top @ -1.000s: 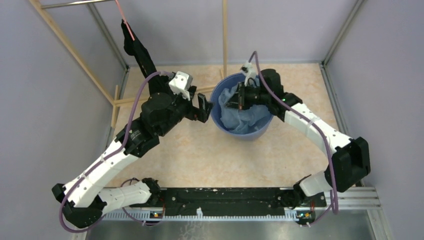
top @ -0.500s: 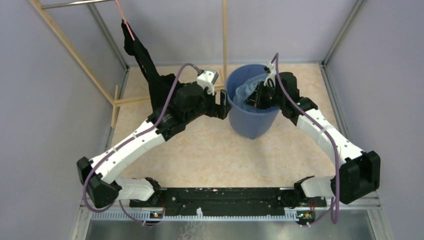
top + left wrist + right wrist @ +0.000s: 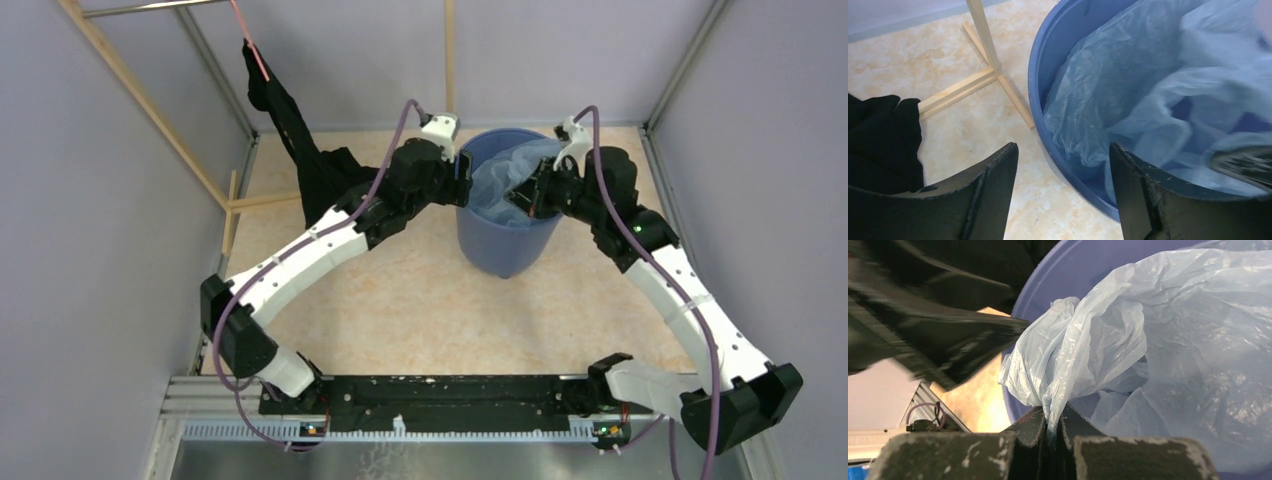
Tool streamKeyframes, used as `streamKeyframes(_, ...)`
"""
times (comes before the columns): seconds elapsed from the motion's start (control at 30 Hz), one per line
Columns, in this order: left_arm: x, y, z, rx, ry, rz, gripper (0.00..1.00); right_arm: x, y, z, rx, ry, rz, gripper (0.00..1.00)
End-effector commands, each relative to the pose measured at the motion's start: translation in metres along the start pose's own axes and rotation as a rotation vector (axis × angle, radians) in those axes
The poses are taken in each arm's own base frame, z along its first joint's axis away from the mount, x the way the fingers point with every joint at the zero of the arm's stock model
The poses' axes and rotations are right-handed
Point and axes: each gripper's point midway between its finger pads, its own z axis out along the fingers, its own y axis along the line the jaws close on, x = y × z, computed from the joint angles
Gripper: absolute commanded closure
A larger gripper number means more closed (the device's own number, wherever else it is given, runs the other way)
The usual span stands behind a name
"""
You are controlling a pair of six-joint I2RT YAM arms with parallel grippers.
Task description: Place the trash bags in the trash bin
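Observation:
The blue trash bin (image 3: pixel 505 245) stands upright at the back middle of the table. The pale-blue trash bag (image 3: pixel 500 178) lies bunched inside it, part raised toward the right rim. My right gripper (image 3: pixel 527 195) is over the bin's right side, shut on a pinch of the trash bag (image 3: pixel 1088 350). My left gripper (image 3: pixel 463 178) is open at the bin's left rim. In the left wrist view its fingers (image 3: pixel 993 192) straddle the bin's rim (image 3: pixel 1037 107), one outside, one over the bag (image 3: pixel 1128 85).
A black cloth garment (image 3: pixel 310 160) hangs from a pink cord and pools on the table left of the bin; it also shows in the left wrist view (image 3: pixel 883 140). A wooden frame (image 3: pixel 250 200) stands at the left and back. Grey walls enclose the table.
Both arms have reached farther back. The left gripper moved from beside the bin to its left rim. The right gripper moved right and up with the bag. The bin shifted right, away from the left arm.

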Motion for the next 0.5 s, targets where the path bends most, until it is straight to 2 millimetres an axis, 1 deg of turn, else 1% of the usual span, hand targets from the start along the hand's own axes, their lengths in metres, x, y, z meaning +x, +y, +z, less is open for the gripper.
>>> streamKeyframes(0.0,0.001,0.008,0.018,-0.062,0.032,0.077,0.30,-0.036,0.023,-0.028,-0.031,-0.120,-0.073,1.00)
streamKeyframes(0.1,0.007,0.005,0.022,-0.051,0.065,0.090,0.47,-0.041,0.026,-0.034,-0.029,-0.137,-0.084,1.00)
streamKeyframes(0.17,0.008,0.000,0.017,-0.019,0.070,0.082,0.59,-0.044,0.027,-0.038,-0.029,-0.145,-0.092,1.00)
streamKeyframes(0.23,0.005,-0.006,0.009,0.017,0.070,0.074,0.69,-0.046,0.030,-0.041,-0.036,-0.149,-0.101,1.00)
streamKeyframes(0.3,0.003,-0.008,-0.001,0.032,0.070,0.063,0.77,-0.050,0.036,-0.044,-0.055,-0.155,-0.113,1.00)
streamKeyframes(0.37,-0.001,-0.007,-0.015,0.032,0.067,0.046,0.81,-0.052,0.044,-0.047,-0.092,-0.159,-0.131,1.00)
streamKeyframes(0.47,-0.009,0.000,-0.033,0.015,0.055,0.035,0.87,-0.046,0.061,-0.047,-0.198,-0.135,-0.166,1.00)
